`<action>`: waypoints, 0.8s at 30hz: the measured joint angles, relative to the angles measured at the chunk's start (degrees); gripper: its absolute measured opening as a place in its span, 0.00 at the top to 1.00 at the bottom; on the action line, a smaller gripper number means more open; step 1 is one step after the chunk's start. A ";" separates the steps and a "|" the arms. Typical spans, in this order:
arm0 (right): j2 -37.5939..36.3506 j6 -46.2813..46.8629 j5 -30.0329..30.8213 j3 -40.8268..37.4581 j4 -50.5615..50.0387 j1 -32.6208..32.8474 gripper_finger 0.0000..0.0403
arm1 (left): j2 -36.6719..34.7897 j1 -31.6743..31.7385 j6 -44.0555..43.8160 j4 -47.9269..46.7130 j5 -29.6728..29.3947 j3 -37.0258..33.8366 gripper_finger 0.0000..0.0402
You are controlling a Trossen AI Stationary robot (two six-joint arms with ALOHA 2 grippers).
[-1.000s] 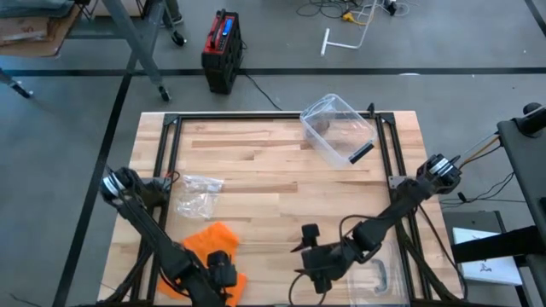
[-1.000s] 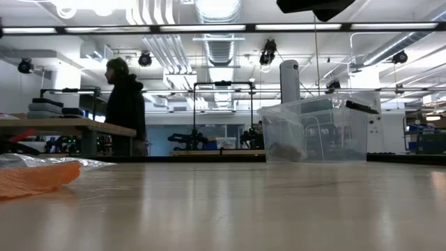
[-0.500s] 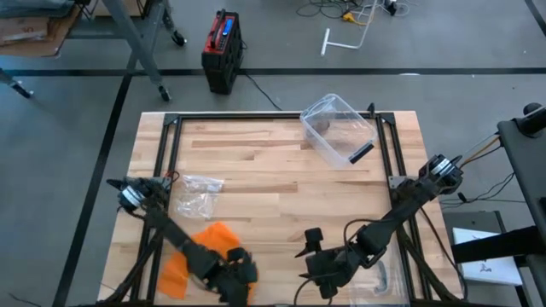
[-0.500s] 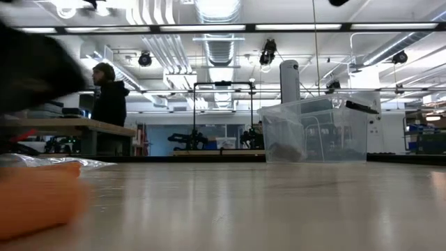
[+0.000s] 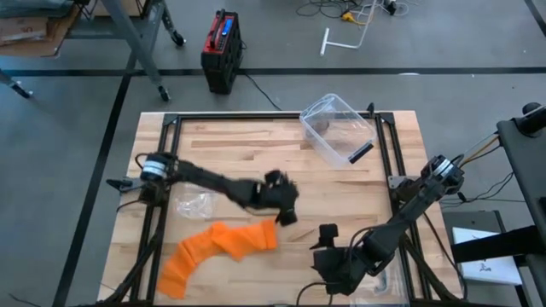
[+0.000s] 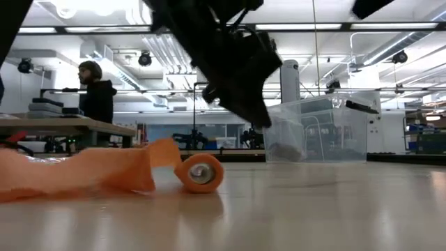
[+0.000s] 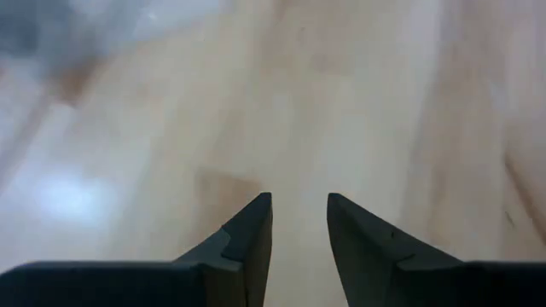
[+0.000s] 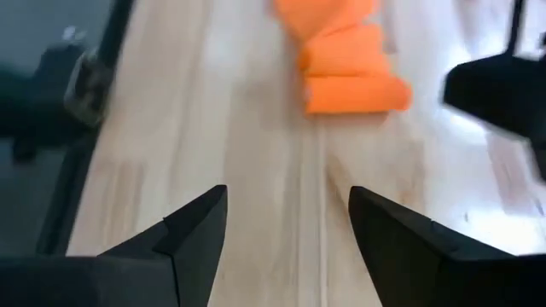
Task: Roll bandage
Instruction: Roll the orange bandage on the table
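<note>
Left pincer [image 5: 281, 203] of mine hovers over the middle of the counter [image 5: 256, 153], fingers apart and holding nothing. Just beside it, toward the near edge, lies the orange bandage [image 5: 223, 246], its rolled end [image 6: 200, 172] on the wood and its loose tail running to the near left corner. My right pincer [image 5: 334, 260] waits open at the near edge. Bare wood surrounds the roll. The clear bin [image 5: 337, 128] stands at the far right edge, its contents hard to make out.

Two arms, black throughout, jointed tubular links. Silver-grey round caps at the shoulder joints, thin cables trailing beside each base. Left gripper [image 7: 299, 230] and right gripper [image 8: 288, 230]: paired dark wedge-shaped fingers, matte finish.
</note>
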 joint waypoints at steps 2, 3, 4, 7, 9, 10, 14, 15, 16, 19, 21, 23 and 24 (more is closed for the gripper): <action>0.11 2.88 2.27 -1.31 2.43 -0.10 0.40 | -1.39 1.83 1.70 -2.27 3.05 2.07 0.73; 0.41 3.53 3.31 -1.91 4.17 -0.13 0.40 | -2.40 1.96 2.23 -4.18 3.95 3.04 0.72; 0.68 3.74 4.23 -2.76 6.34 -0.15 0.40 | -3.71 1.76 2.50 -6.75 4.30 3.83 0.72; 2.30 3.53 6.71 -5.51 13.63 -0.45 0.39 | -8.38 -0.56 1.07 -13.73 4.78 4.83 0.72; 3.81 5.02 10.09 -6.45 17.73 -1.76 0.39 | -11.32 -3.27 -2.63 -18.59 4.79 4.11 0.73; 4.60 6.65 12.04 -6.58 19.86 -2.52 0.39 | -12.77 -5.01 -5.06 -20.70 4.74 3.57 0.73; 8.33 6.61 14.55 -6.66 27.52 -5.73 0.42 | -17.53 -13.85 -16.73 -26.06 3.67 -0.12 0.74; 9.33 5.43 14.25 -6.66 28.50 -6.47 0.43 | -18.52 -16.22 -19.71 -26.46 3.60 -1.51 0.74; 10.40 4.25 13.74 -6.55 29.91 -7.26 0.43 | -19.38 -18.58 -22.81 -26.35 3.56 -2.75 0.75; 13.09 0.73 10.23 -5.84 33.88 -10.30 0.45 | -21.09 -25.12 -32.37 -25.93 3.75 -7.08 0.76; 14.18 -3.55 5.09 -5.32 35.88 -12.52 0.45 | -21.63 -28.53 -37.72 -23.29 3.82 -10.07 0.77; 14.84 -8.05 -1.39 -4.84 37.12 -14.99 0.46 | -21.70 -30.63 -41.47 -20.02 3.57 -13.46 0.78; 14.84 -9.81 -4.09 -4.67 37.24 -16.16 0.47 | -21.41 -31.03 -42.45 -17.73 3.61 -15.05 0.79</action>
